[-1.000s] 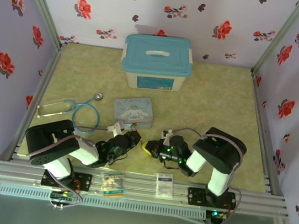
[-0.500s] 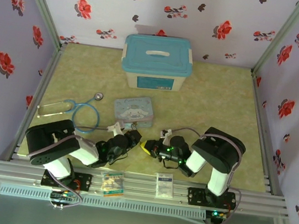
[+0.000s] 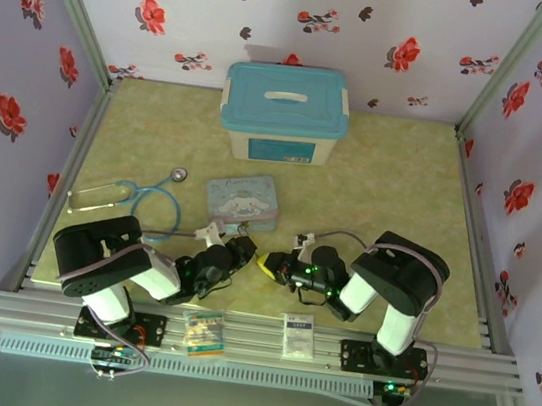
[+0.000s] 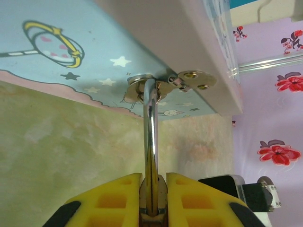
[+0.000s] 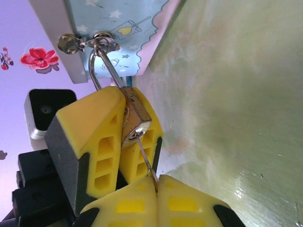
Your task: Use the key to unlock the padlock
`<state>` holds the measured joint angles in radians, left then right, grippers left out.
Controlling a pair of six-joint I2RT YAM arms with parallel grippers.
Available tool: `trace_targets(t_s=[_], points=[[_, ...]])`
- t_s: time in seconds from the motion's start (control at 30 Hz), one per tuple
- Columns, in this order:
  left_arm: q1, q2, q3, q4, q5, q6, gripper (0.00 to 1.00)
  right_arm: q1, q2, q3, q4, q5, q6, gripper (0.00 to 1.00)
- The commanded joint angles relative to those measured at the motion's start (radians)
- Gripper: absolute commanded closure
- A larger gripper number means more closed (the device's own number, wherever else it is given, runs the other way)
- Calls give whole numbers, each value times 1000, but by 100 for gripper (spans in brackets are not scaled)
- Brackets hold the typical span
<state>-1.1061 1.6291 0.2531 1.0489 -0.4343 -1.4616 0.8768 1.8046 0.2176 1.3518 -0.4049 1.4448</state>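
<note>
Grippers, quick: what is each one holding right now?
Left gripper: jaws shut on the padlock.
Right gripper: jaws shut on the key.

Far centre sits the blue-lidded white plastic box (image 3: 284, 114); nearer lies the cartoon-printed tin (image 3: 242, 202), the blue stethoscope (image 3: 140, 203) to its left. The small brass padlock (image 5: 135, 118) hangs off its near side, between my left gripper (image 4: 152, 191) and right gripper (image 5: 156, 189).

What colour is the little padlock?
The padlock is brassy gold with a silvery shackle; the right wrist view shows it best.
</note>
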Motion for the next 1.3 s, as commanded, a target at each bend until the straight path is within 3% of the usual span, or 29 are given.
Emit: trace_targets(t_s=[0.0, 0.53, 0.93, 1.27], points=[[0, 1, 5, 93, -39, 12, 100, -7, -16, -15, 34, -2, -10, 100], [3, -11, 9, 89, -22, 14, 100, -32, -1, 24, 33, -42, -13, 100], [-34, 21, 38, 147, -13, -13, 100, -53, -31, 41, 34, 2, -4, 100], [-49, 41, 40, 171, -14, -26, 100, -62, -15, 67, 35, 37, 119, 100]])
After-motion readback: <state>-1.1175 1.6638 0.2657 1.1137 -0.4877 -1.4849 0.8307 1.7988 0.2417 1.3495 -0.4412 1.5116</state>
